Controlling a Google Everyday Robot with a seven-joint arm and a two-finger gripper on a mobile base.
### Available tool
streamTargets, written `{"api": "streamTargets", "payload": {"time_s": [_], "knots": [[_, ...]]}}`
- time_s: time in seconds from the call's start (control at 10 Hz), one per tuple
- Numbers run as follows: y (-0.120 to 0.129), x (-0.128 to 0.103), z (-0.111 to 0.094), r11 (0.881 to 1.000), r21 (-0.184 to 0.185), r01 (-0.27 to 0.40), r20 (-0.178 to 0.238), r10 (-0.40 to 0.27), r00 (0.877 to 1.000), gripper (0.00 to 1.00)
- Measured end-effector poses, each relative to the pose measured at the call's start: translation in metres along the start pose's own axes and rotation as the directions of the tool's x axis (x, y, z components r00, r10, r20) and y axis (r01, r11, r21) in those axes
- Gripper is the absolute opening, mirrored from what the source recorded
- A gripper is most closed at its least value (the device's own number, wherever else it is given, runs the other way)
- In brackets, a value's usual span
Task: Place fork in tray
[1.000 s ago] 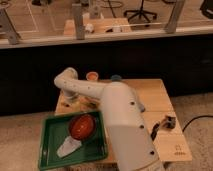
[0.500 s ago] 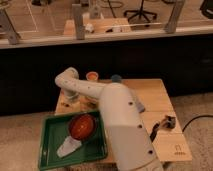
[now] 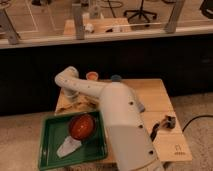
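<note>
Wood planks make up one counter (image 3: 155, 95) in front of a dark wall with a glass rail above. One green tray (image 3: 50, 137) sits at the front left. One red bowl (image 3: 82, 126) and one pale crumpled thing (image 3: 69, 146) lie in it. One white arm (image 3: 120, 115) bends over the counter. Its end effector (image 3: 76, 101) is low at the back left, just past the tray. Open or closed, it is too hidden to tell. The fork cannot be picked out. One orange cup (image 3: 92, 76) and one blue thing (image 3: 116, 78) stand at the back edge. One black thing (image 3: 165, 122) lies on the right.
</note>
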Motion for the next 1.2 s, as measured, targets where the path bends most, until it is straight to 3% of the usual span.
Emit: {"api": "streamTargets", "payload": {"time_s": [0.8, 0.9, 1.2], "knots": [[0.003, 0.000, 0.003, 1.000, -0.008, 0.000, -0.001, 0.000, 1.000, 0.00], [0.005, 0.001, 0.000, 1.000, 0.003, 0.005, -0.005, -0.005, 1.000, 0.00], [-0.002, -0.006, -0.043, 0.993, 0.111, 0.031, 0.028, -0.034, 0.999, 0.00]]}}
